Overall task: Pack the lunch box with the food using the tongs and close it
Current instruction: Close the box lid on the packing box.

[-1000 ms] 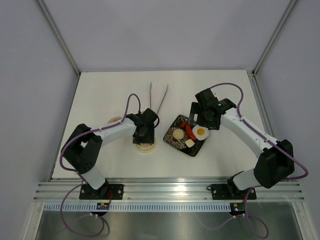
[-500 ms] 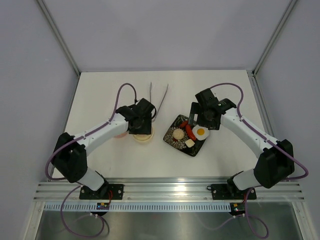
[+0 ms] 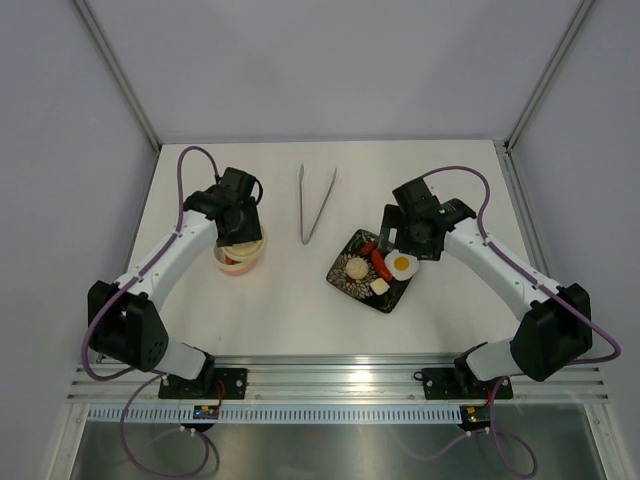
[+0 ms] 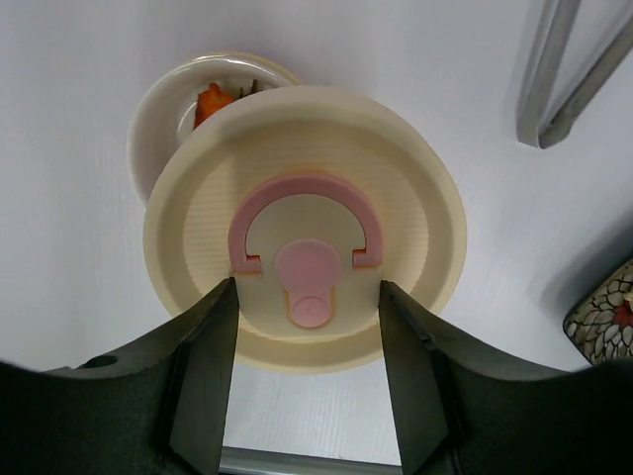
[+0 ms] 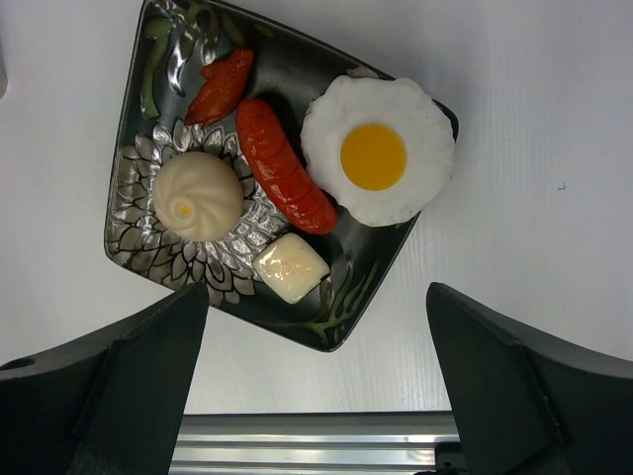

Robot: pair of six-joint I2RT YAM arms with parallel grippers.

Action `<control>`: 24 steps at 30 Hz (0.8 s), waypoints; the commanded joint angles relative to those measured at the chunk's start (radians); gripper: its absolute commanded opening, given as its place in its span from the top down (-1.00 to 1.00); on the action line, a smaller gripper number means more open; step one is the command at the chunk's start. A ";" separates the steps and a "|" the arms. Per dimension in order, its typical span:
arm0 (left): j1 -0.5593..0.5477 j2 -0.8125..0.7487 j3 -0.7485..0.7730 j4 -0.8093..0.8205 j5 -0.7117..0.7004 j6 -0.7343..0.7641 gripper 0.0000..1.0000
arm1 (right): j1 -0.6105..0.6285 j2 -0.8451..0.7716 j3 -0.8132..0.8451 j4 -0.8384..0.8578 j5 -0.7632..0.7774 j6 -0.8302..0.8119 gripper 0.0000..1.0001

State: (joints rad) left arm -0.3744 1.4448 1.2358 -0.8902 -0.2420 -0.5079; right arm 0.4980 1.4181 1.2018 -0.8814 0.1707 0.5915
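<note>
Place: a robot test cell in a laboratory.
Enclosure: plain pale grey wall panels (image 3: 330, 70) stand at 9, 12 and 3 o'clock around the work area, and bare aluminium frame posts (image 3: 118, 75) hold them.
Work surface: a flat white table top (image 3: 280, 310).
Mounting: at 6 o'clock a ribbed aluminium rail (image 3: 340, 378) carries black base plates (image 3: 205, 384). On these stand the white and black left robot arm (image 3: 170, 260) and right robot arm (image 3: 490, 265).
Wiring: purple cables (image 3: 183, 170) run in open loops along both arms.
Props: glossy plastic toy food (image 5: 376, 153) lies on a black square plate with a silver flower pattern (image 5: 129, 188), just right of the table's centre.
</note>
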 commanded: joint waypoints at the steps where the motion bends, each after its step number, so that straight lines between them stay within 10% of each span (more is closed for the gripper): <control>1: 0.041 0.034 0.013 0.026 0.010 0.032 0.69 | -0.001 -0.028 -0.008 0.005 0.000 0.007 -0.99; 24: 0.189 0.177 -0.038 0.122 0.064 0.054 0.67 | -0.001 -0.016 -0.030 0.029 -0.019 -0.004 -0.99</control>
State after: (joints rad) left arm -0.2016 1.6176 1.1999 -0.8139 -0.1986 -0.4683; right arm 0.4980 1.4120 1.1641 -0.8764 0.1627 0.5911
